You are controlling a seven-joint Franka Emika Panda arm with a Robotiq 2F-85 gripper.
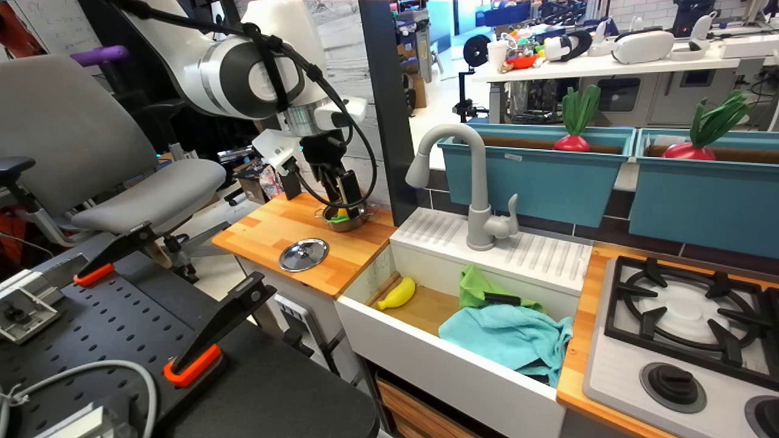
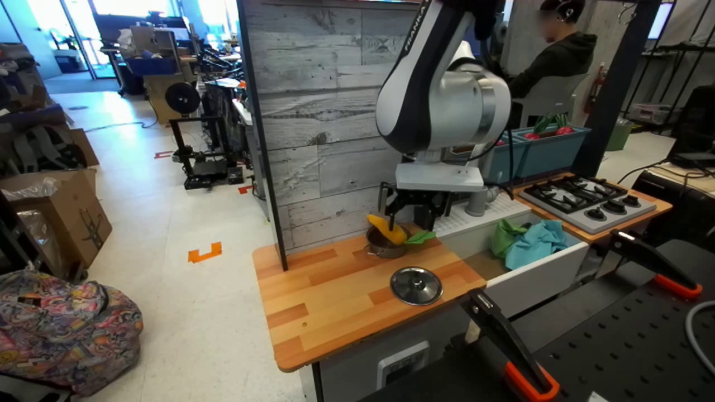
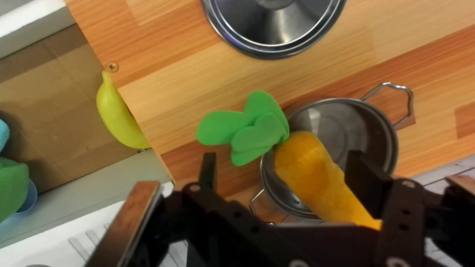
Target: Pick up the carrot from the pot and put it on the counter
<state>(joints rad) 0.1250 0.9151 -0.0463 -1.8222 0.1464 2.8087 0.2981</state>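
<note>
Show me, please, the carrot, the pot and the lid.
Carrot [image 3: 311, 172]: wrist view, on the orange body.
Pot [image 3: 339, 128]: wrist view, on the bare inside.
Lid [image 2: 418, 285]: in an exterior view, on the knob.

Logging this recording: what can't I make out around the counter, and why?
Carrot: in the wrist view, its narrow end is partly covered by the gripper; whether the two touch, I cannot tell.
Inside of the pot, under the carrot: in an exterior view, the near wall hides it.
Metal lid: cut off by the wrist view's top edge.
Banana: in the wrist view, partly hidden by the counter.
</note>
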